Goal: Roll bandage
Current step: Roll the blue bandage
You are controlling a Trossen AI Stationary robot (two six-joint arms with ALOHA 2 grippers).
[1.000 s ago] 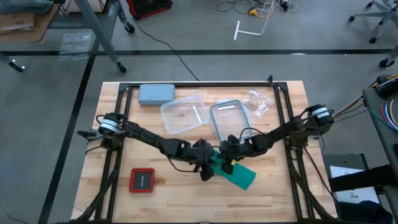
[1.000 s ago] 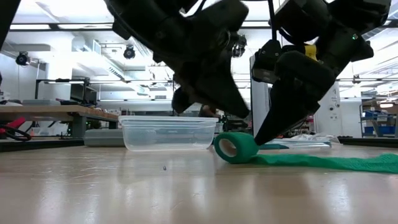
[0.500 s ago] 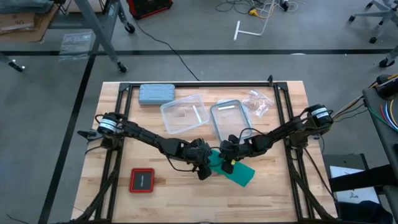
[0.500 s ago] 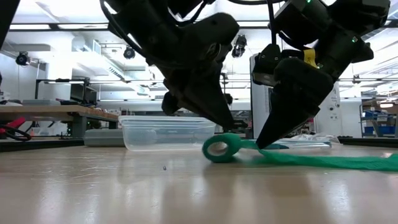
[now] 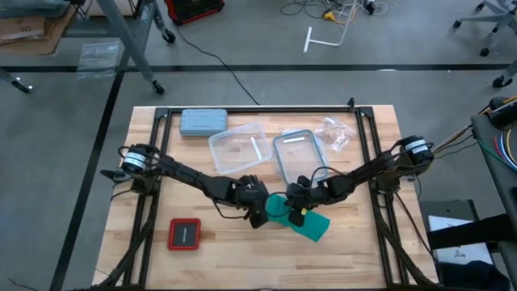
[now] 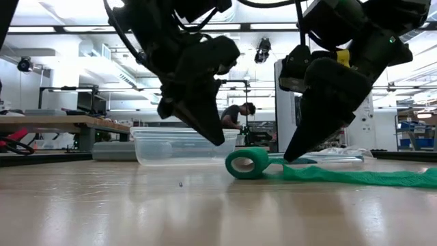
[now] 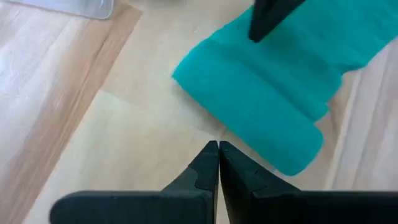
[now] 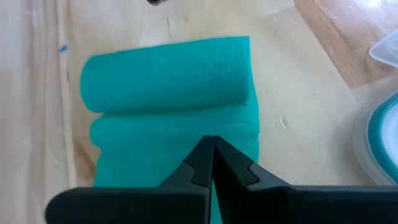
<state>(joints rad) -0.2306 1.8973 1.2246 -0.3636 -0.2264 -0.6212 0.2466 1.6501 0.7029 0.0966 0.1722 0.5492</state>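
The soft teal-green cloth bandage (image 5: 295, 217) lies low in the middle of the high view, partly rolled.

The left gripper (image 5: 257, 213), pinched shut on nothing, sits just beside the roll. The right gripper (image 5: 297, 212), also pinched shut, presses its tip on the flat band. I think the roll could spring open, because nothing grips it.

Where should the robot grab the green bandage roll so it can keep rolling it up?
Probably by the two open ends of the rolled part of the bandage, coming down from above. It lies on its side on the table like a short tube, its flat tail trailing toward the right gripper, so the ends look free.
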